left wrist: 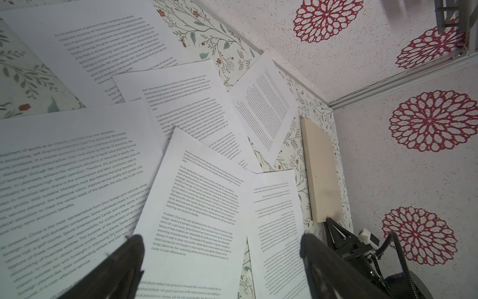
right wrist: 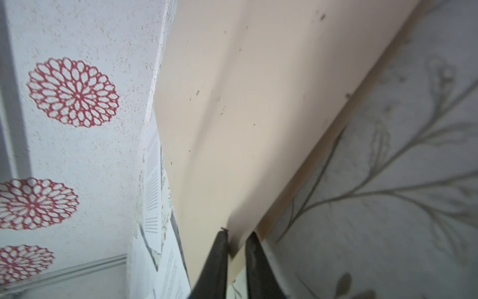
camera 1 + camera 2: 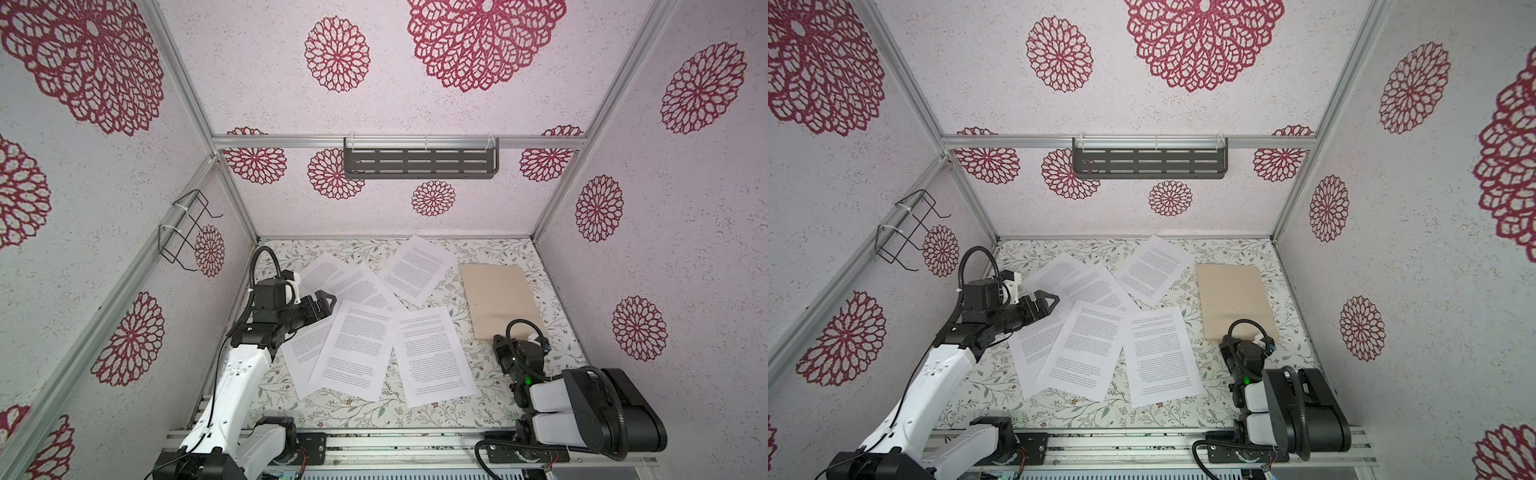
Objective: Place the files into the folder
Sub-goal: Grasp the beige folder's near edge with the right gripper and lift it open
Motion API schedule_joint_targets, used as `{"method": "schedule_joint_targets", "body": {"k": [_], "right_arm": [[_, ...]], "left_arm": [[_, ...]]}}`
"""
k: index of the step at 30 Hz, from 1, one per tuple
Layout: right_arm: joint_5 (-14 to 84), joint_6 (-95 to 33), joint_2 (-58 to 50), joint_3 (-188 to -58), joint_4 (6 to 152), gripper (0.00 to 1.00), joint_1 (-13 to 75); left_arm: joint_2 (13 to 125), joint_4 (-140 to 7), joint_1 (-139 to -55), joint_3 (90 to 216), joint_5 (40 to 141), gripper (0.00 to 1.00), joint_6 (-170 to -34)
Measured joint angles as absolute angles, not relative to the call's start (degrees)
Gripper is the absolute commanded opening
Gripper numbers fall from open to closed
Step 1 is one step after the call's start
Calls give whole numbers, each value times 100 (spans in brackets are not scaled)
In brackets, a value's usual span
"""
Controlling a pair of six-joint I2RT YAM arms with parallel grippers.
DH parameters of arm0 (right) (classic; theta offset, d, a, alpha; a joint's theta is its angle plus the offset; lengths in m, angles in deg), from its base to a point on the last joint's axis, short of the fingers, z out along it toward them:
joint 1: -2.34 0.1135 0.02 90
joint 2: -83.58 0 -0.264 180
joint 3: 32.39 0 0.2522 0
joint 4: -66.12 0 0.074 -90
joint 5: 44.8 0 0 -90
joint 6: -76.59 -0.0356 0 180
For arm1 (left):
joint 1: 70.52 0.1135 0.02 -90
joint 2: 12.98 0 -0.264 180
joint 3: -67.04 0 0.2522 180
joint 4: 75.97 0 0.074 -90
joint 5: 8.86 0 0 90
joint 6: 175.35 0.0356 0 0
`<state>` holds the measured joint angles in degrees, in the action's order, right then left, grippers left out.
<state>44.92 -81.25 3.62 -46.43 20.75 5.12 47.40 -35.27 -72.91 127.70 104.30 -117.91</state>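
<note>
Several white printed files (image 3: 357, 353) (image 3: 1084, 349) lie scattered and overlapping over the left and middle of the floral table. The tan folder (image 3: 496, 299) (image 3: 1233, 299) lies closed at the right, near the right wall. My left gripper (image 3: 328, 301) (image 1: 219, 240) hovers open over the files' left side with nothing between its fingers. My right gripper (image 2: 238, 235) is at the folder's near edge. Its fingers are closing on the folder (image 2: 245, 103) there, with the tan card not yet pinched between them. In both top views the right wrist hides the fingertips.
A black wire rack (image 3: 187, 228) hangs on the left wall and a grey slotted shelf (image 3: 419, 162) on the back wall. The right wall stands close beside the folder. A metal rail (image 3: 395, 440) runs along the table's front edge between the arm bases.
</note>
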Motion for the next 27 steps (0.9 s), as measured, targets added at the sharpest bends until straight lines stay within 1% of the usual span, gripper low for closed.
{"method": "schedule_joint_targets", "body": {"k": [4,7,9,13,16,20,23,27], "right_arm": [[4399,-7841,386,-4643,1697,0,510],[4342,-7511,891,-4647,2038,0,512],[4353,-7218,1485,-4713,2632,0,534],[4589,-6357,2941,-5196,4324,0,722],[4827,-5707,3588,-5696,5399,0,864],[5430,-4966,3686,-6284,6518,0,1295],[6119,-4477,3404,-6671,7185,0,1927],[7227,-3963,2978,-7023,7696,0,2921]], "left_arm": [[4758,-3494,-7350,12770,10371,97,-11789],[4760,-3481,-7383,12770,10325,97,-11776],[4780,-3481,-7392,12770,10301,97,-11767],[4821,-3455,-7401,12770,10257,97,-11747],[4830,-3426,-7403,12770,10235,97,-11728],[4878,-3409,-7405,12770,10218,97,-11701],[4889,-3394,-7414,12770,10207,97,-11699],[4887,-3394,-7447,12770,10183,97,-11699]]}}
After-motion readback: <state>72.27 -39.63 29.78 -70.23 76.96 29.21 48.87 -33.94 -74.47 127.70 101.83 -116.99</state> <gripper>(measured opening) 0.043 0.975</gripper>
